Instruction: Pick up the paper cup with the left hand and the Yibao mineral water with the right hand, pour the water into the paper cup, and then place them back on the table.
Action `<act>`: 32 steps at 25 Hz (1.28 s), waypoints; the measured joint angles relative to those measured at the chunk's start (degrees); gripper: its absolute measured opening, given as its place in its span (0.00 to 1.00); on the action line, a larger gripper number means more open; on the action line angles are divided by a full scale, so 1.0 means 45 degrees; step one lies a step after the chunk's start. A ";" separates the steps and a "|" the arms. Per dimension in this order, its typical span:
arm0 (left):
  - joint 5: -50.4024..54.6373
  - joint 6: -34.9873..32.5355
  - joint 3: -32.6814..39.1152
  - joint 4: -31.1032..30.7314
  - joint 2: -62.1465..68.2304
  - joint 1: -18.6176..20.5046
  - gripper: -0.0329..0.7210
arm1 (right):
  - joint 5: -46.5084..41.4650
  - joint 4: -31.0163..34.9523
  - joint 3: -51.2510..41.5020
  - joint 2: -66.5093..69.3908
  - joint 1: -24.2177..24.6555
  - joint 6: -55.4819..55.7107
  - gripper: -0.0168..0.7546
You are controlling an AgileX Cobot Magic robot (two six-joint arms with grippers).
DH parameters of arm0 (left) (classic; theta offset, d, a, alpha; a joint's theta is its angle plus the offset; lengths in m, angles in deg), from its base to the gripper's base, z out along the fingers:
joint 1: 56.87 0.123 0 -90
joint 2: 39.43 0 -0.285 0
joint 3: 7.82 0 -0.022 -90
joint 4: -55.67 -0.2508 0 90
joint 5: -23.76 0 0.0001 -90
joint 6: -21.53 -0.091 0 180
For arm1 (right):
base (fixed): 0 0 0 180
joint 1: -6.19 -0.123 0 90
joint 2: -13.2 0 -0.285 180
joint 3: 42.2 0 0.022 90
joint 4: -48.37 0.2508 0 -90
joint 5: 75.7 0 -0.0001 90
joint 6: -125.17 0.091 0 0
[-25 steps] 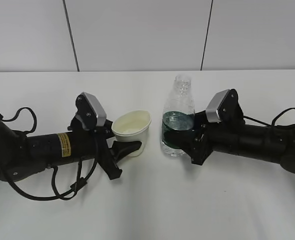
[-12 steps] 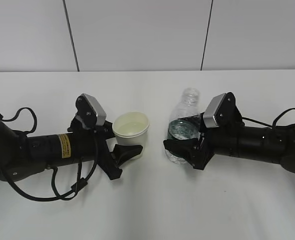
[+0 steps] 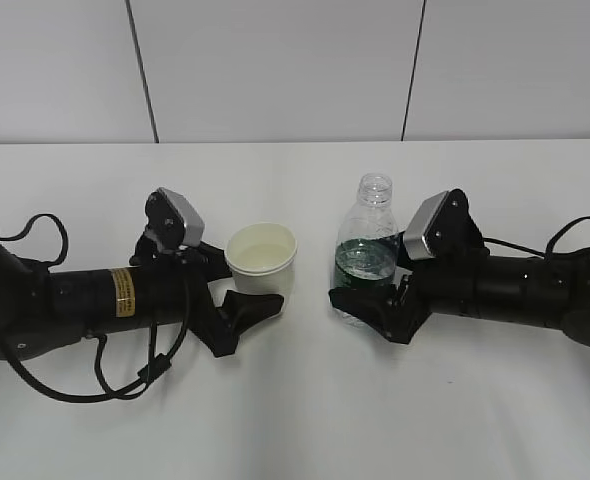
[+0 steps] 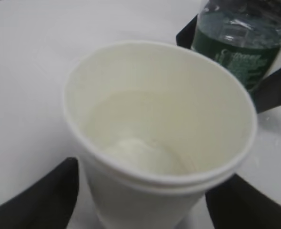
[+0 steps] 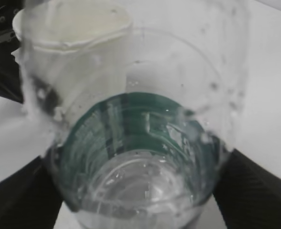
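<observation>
Setting down looks like the step in hand: the left hand [image 3: 237, 312] has jaws spread beside the upright paper cup [image 3: 262, 262] on the tabletop [image 3: 295, 420]. Rightward, the Yibao mineral water [image 3: 366, 250] stands between the right hand's [image 3: 373, 305] parted jaws; contact is unclear. Both should withdraw without toppling anything.

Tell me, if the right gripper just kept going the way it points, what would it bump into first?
The right gripper points left with the bottle between its fingers. Past the bottle, the cup in the left gripper likely comes first; depth is uncertain.
</observation>
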 joint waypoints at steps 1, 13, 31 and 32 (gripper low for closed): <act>0.0033 0.0113 0.0000 -0.0112 0.0000 0.0147 0.77 | -0.0024 -0.0033 0.0000 -0.0031 0.0000 0.0020 0.91; 0.0708 0.2715 0.0000 -0.3782 -0.0696 0.1481 0.78 | -0.2675 -0.1702 0.0000 -0.1407 0.0000 0.1250 0.90; 0.3186 0.6638 0.0000 -0.7003 -0.3037 0.1795 0.78 | -0.6468 -0.6816 -0.0010 -0.3876 0.0000 0.6854 0.83; 0.3223 0.6809 0.0000 -0.7158 -0.3133 0.1795 0.78 | -0.6494 -0.7040 -0.0010 -0.3961 0.0000 0.7159 0.83</act>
